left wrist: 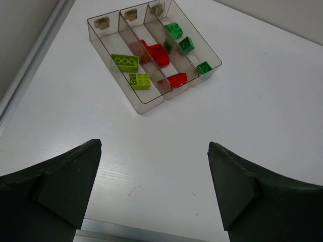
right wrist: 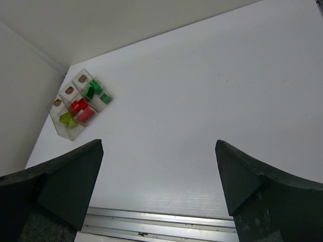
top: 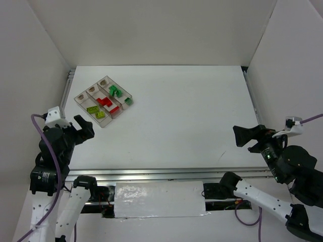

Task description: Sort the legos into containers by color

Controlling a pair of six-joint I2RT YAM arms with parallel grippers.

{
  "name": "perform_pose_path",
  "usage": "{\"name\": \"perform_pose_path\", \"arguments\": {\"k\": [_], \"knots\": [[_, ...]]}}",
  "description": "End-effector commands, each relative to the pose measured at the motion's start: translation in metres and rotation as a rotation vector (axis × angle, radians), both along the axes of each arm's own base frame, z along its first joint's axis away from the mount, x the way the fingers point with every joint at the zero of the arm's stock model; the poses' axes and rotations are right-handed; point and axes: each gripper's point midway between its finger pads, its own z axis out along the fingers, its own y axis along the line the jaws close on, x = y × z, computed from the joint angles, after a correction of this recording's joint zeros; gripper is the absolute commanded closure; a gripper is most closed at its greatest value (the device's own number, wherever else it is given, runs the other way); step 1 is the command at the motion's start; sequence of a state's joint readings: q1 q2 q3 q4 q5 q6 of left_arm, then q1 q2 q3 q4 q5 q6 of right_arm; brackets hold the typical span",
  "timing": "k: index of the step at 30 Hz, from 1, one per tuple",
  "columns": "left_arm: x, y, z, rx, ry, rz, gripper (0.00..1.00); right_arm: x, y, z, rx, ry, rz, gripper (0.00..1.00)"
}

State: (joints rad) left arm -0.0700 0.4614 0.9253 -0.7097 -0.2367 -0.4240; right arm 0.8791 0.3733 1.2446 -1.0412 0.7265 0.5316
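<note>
The clear three-compartment tray [top: 88, 112] lies at the far left of the table; it also shows in the left wrist view [left wrist: 115, 68] and the right wrist view [right wrist: 60, 122]. Its left compartment holds yellow-green legos [top: 92, 109] [left wrist: 125, 61], the middle one red legos [top: 105, 101] [left wrist: 157, 53], the right one dark green legos [top: 115, 91] [left wrist: 185, 45]. One more green lego [top: 128, 101] [left wrist: 204, 67] sits at that compartment's near end. My left gripper [top: 83, 127] [left wrist: 154, 186] is open and empty, just near of the tray. My right gripper [top: 245, 135] [right wrist: 159, 186] is open and empty at the near right.
White walls enclose the table on the left, back and right. A metal rail [top: 166, 175] runs along the near edge, with a taped white panel [top: 159, 199] below it. Purple cables hang by both arms.
</note>
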Motion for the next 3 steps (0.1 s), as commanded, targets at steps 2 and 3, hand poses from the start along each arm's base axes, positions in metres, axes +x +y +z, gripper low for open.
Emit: {"name": "perform_pose_path", "arguments": {"k": [2,3], "knots": [[0.0062,-0.0011,0.0083,0.003,-0.035,-0.006,0.00,0.0061,0.0011,-0.0068,-0.020,0.025,-0.032,0.00],[0.0066,-0.0011,0.0067,0.004,-0.032,-0.006,0.00,0.0065,0.0016,-0.0062,-0.014,0.020,-0.032,0.00]]}}
